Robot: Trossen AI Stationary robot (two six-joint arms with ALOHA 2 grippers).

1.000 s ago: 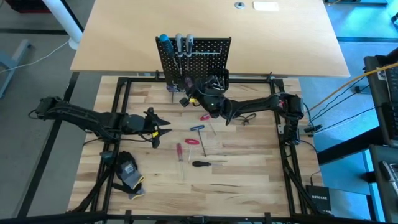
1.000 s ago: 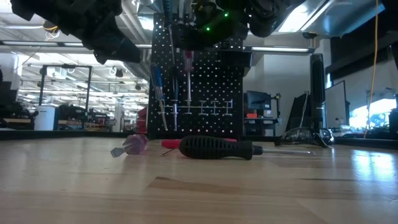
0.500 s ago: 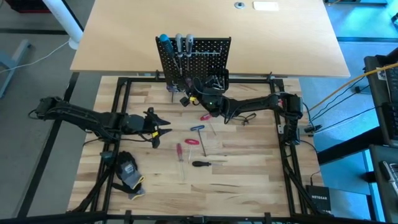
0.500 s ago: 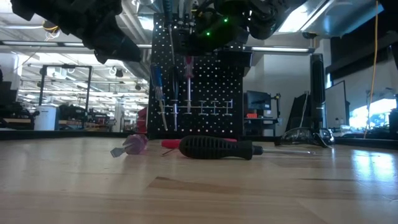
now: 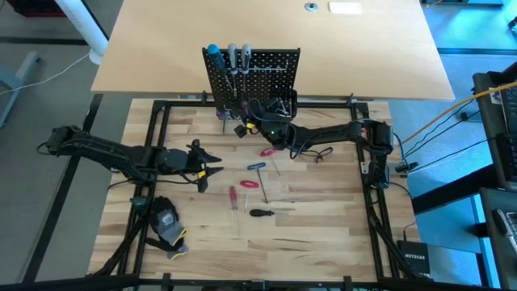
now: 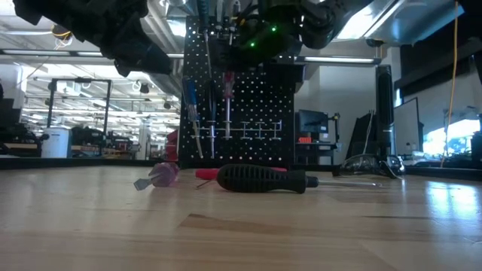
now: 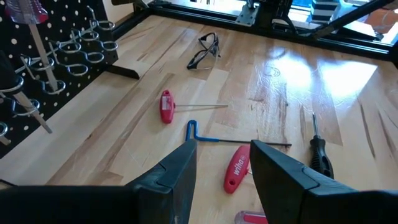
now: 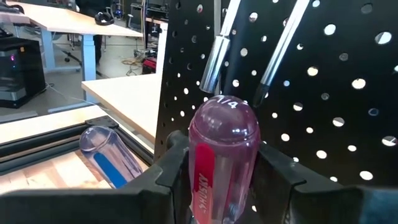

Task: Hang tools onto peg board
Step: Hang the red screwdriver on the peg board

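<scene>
At upper centre of the high view, a clear pink-handled screwdriver (image 8: 222,155) is clamped in the right gripper (image 5: 252,121) against the upright black perforated peg board (image 5: 271,69). At centre left, the left gripper (image 5: 212,163) is held slightly parted, empty, above the wooden table (image 5: 323,226).

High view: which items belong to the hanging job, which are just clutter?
Job: peg board; clear red-striped screwdriver clamped in the right gripper at the board; loose tools: blue T-key, red drivers, black driver.

Clutter: glove; safety glasses.
</scene>
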